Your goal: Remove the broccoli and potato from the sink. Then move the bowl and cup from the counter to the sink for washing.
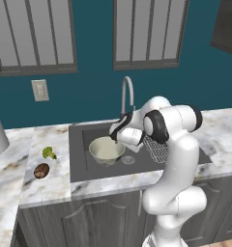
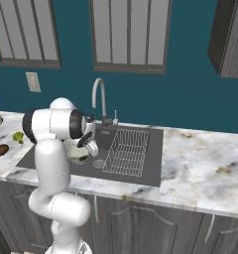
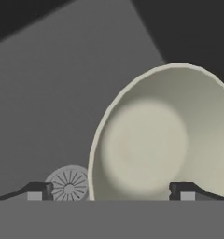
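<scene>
The bowl (image 1: 107,149) (image 2: 77,151) (image 3: 156,140), cream inside, rests in the left half of the sink (image 1: 84,140) (image 2: 153,149), next to the round drain (image 3: 67,184). My gripper (image 1: 114,137) (image 2: 88,144) (image 3: 110,191) hovers just over the bowl's right rim and is open, holding nothing; its fingers stand wide, one on each side of that rim. On the counter (image 1: 219,135) left of the sink lie the broccoli (image 1: 49,152) (image 2: 18,136) and, nearer the front, the potato (image 1: 41,170) (image 2: 0,150). The cup is out of view.
A wire rack (image 1: 156,149) (image 2: 126,151) fills the sink's right half. The curved chrome faucet (image 1: 127,91) (image 2: 98,94) rises behind the basin, close above my hand. Bare marble stretches right of the sink (image 2: 200,158).
</scene>
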Motion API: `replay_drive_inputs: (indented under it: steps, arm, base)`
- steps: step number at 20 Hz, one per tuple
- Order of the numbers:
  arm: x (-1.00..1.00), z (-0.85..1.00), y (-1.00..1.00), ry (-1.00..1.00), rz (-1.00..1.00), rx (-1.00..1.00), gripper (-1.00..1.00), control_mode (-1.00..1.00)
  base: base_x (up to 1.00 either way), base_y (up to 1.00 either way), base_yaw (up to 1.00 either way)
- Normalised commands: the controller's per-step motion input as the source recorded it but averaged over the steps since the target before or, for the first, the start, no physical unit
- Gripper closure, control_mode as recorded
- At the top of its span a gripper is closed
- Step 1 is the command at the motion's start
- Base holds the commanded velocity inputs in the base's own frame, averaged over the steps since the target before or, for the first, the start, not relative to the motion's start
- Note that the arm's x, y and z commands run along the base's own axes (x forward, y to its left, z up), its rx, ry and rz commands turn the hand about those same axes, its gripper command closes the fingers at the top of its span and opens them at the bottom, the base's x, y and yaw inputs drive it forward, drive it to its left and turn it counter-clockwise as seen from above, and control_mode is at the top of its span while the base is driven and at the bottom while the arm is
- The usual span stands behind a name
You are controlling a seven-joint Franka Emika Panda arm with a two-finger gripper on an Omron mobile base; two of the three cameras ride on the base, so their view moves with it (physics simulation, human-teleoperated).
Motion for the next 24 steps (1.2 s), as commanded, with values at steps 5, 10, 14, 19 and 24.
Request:
replay_drive_inputs:
  steps: [5,10,14,19,24]
  arm:
    - [-0.23,0.34,-0.01,0.0,0.05,0.0,-1.0,-1.0]
    - [-0.26,0.34,0.0,0.0,0.08,0.0,-1.0,-1.0]
    - [-0.3,0.31,0.0,0.0,0.0,0.0,-1.0,-1.0]
    - [-0.3,0.31,0.0,0.0,0.0,0.0,-1.0,-1.0]
    - [-0.33,0.3,0.0,0.0,0.0,0.0,-1.0,-1.0]
  base:
    - [0.0,0.0,0.0]
    - [0.0,0.0,0.0]
    - [0.0,0.0,0.0]
    - [0.0,0.0,0.0]
    - [0.0,0.0,0.0]
